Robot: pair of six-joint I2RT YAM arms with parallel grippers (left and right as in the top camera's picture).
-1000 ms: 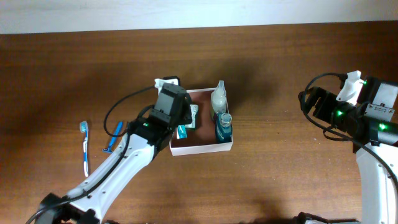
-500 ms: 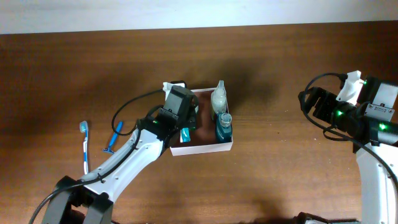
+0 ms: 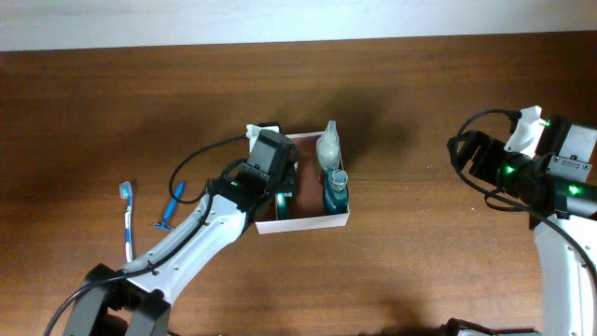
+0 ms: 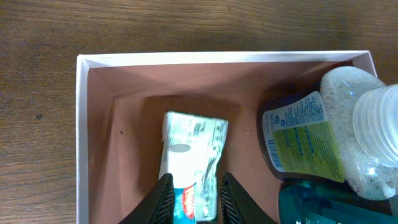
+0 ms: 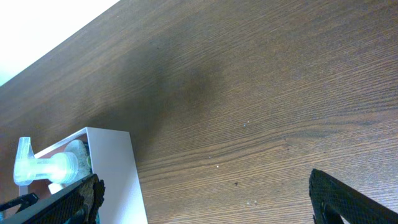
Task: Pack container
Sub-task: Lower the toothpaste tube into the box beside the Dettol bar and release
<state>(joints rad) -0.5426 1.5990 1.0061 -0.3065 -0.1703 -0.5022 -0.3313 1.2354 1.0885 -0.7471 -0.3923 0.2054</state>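
Square white-walled box with reddish-brown floor (image 3: 308,225) sits mid-table, dark wooden tabletop (image 3: 420,112) open around it. Left gripper (image 4: 194,186) hangs over its left half, fingers (image 4: 163,199) flanking a white toothpaste tube (image 4: 191,149); grip unclear. Bottles (image 4: 305,140) fill the right side.

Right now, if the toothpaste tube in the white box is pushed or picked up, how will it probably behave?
The toothpaste tube would probably dent rather than stay stiff: its flat crimped end looks like soft foil. Lying flat on the container floor, it should slide, not roll. Its glossy skin may slip in the left gripper.
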